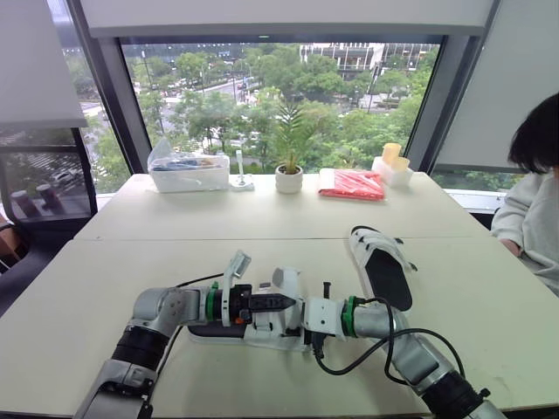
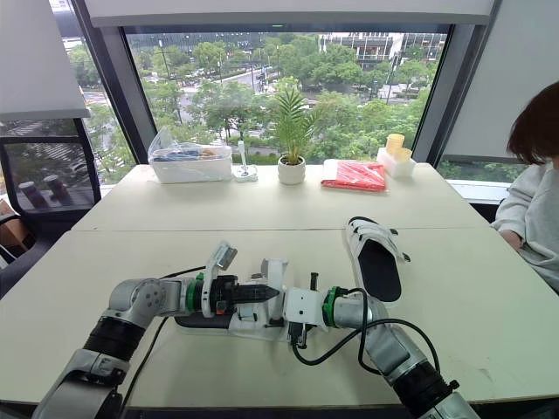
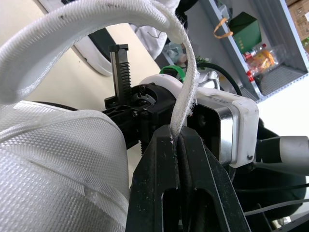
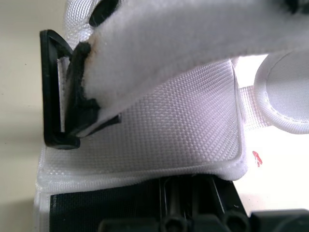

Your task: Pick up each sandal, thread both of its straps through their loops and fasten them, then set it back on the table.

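One white, black-soled sandal (image 1: 384, 272) lies flat; left tool (image 1: 281, 302) pinches the white strap (image 3: 186, 77) of the near sandal (image 1: 210, 331); right tool's (image 4: 190, 188) grip cannot be told.

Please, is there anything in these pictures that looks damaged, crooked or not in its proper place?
Nothing is spilled. The strap pinched in the left gripper shows loose threads along its edge, so it looks slightly frayed. The other sandal lies at a slant on the table, its straps apparently unfastened.
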Action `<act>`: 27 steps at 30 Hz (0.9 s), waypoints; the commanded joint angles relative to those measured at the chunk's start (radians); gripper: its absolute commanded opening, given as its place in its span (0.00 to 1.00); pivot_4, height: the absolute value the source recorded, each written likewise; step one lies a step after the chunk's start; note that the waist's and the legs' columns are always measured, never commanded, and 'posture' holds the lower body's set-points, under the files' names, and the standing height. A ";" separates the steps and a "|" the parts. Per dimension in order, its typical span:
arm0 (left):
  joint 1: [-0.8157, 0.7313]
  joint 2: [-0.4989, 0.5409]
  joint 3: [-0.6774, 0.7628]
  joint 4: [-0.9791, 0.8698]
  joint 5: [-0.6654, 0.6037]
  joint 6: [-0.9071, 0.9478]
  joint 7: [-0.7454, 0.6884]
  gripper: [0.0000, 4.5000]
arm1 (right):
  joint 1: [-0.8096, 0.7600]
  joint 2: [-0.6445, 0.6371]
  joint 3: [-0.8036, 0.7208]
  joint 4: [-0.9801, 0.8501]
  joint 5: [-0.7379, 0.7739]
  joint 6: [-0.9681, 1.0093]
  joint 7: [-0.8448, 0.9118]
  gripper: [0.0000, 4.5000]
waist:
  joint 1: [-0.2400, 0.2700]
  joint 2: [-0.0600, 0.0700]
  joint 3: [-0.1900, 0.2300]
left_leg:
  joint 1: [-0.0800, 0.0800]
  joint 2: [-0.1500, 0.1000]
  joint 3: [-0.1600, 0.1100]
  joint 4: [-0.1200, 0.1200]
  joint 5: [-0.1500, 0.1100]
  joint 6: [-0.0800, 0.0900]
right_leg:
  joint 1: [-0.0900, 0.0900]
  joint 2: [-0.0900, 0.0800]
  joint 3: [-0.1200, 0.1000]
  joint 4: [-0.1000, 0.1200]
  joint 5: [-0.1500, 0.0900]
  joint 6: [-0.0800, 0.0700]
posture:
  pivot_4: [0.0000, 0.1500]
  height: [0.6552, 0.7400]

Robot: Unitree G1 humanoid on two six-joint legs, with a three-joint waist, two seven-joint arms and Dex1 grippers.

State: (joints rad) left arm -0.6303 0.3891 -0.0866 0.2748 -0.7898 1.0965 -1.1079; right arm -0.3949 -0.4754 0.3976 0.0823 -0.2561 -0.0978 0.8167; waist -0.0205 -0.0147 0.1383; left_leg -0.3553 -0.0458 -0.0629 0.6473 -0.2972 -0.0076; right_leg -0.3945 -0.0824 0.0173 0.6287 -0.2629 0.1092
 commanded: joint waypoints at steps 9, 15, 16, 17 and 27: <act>0.011 0.036 -0.046 -0.012 0.077 -0.092 -0.091 0.01 | 0.058 0.003 0.082 0.077 -0.049 0.046 0.034 0.00 | 0.000 0.000 0.000 | 0.000 0.000 0.000 0.000 0.000 -0.001 | 0.000 0.000 0.000 0.000 0.000 0.000 | 1.00 0.97; 0.010 0.059 -0.084 0.012 0.142 -0.167 -0.152 0.01 | 0.054 0.005 0.083 0.082 -0.051 0.044 0.033 0.00 | 0.000 0.000 0.000 | 0.000 0.001 0.000 0.000 0.000 -0.001 | 0.000 -0.001 0.000 0.000 0.000 -0.001 | 1.00 0.97; 0.009 0.059 -0.087 0.017 0.154 -0.182 -0.157 0.01 | 0.053 0.006 0.083 0.082 -0.051 0.043 0.034 0.00 | 0.000 0.000 0.000 | 0.000 0.001 0.000 0.000 0.000 -0.001 | 0.000 -0.001 0.000 -0.001 0.000 -0.001 | 1.00 0.97; 0.012 0.052 -0.091 0.023 0.180 -0.230 -0.153 0.01 | 0.053 0.007 0.084 0.083 -0.051 0.043 0.033 0.00 | 0.000 0.000 0.000 | 0.000 0.001 0.000 0.000 0.000 -0.001 | 0.000 -0.001 0.000 -0.001 -0.001 -0.001 | 1.00 0.97; -0.008 -0.004 -0.094 0.056 0.265 -0.387 -0.162 0.01 | 0.055 0.014 0.085 0.082 -0.055 0.046 0.028 0.00 | 0.001 0.000 0.000 | 0.000 0.001 0.000 -0.001 0.000 -0.001 | 0.000 -0.001 0.000 -0.001 -0.001 -0.001 | 1.00 0.97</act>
State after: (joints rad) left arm -0.6285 0.3874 -0.1630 0.3377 -0.5358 0.7103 -1.2561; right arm -0.3947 -0.4710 0.3976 0.0826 -0.2614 -0.0977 0.8156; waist -0.0200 -0.0149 0.1382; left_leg -0.3553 -0.0445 -0.0629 0.6468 -0.2977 -0.0083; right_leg -0.3943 -0.0831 0.0175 0.6278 -0.2635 0.1081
